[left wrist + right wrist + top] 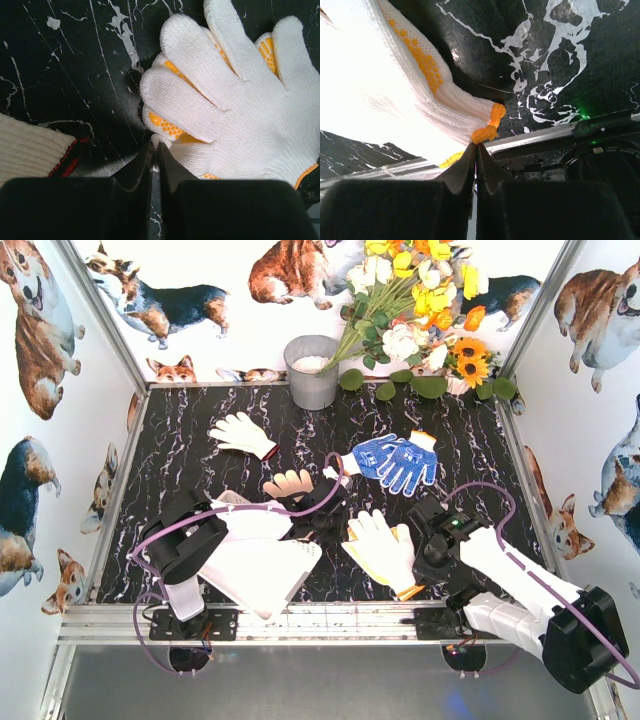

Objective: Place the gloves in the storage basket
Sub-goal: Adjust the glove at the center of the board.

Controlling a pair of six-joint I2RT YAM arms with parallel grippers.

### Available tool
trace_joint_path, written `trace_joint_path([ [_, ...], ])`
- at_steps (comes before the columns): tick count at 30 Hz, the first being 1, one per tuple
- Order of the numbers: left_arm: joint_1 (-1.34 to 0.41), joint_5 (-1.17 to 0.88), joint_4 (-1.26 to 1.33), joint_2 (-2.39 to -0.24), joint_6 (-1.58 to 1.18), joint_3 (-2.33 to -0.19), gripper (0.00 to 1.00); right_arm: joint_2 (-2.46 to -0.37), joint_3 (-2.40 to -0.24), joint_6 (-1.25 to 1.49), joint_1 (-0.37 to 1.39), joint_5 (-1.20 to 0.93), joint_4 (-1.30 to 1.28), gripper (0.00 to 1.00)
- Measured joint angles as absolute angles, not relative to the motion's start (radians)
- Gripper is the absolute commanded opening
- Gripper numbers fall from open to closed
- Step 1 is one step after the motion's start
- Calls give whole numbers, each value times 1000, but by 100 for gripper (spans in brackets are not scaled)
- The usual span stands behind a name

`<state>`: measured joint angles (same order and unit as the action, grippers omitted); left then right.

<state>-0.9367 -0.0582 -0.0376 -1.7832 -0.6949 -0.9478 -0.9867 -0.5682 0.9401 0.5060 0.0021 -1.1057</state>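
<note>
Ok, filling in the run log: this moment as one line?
right claw: shut on white glove cuff | left claw: shut, beside same glove | phase: grasp

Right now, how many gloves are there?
5: a white glove back left, a cream glove mid-table, two blue gloves overlapping, a front white glove in the right gripper; another may hide beneath.

Six gloves seem to lie on the black marbled bench [180,475]: two blue dotted gloves [395,460], one white glove [243,432] with a red cuff, one cream glove [290,482], and apparently two stacked front gloves [380,548], white with yellow dots. Also counted: one white storage basket [280,565], one grey bucket [312,375], one flower bouquet [420,300] and two robot arms, the left arm [185,545] and the right arm [505,575].
</note>
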Motion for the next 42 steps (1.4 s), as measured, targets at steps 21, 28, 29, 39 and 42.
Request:
trace_joint_path([
  [21,-939,-46,-44,-1781,-683,-950,0,-1038,-600,915,547,30,-1156,0],
  [28,-939,-31,-85,-1765,-671,-952,0,-1096,-599,918,578,28,-1123,0],
  [29,-939,-29,-95,-1760,-669,-952,0,-1102,-599,919,581,29,-1119,0],
  [39,-941,-18,-157,-1713,-661,-952,0,-1114,-592,920,585,34,-1095,0],
  [42,-944,-18,-163,-1712,-661,-951,0,-1114,-592,920,587,35,-1095,0],
])
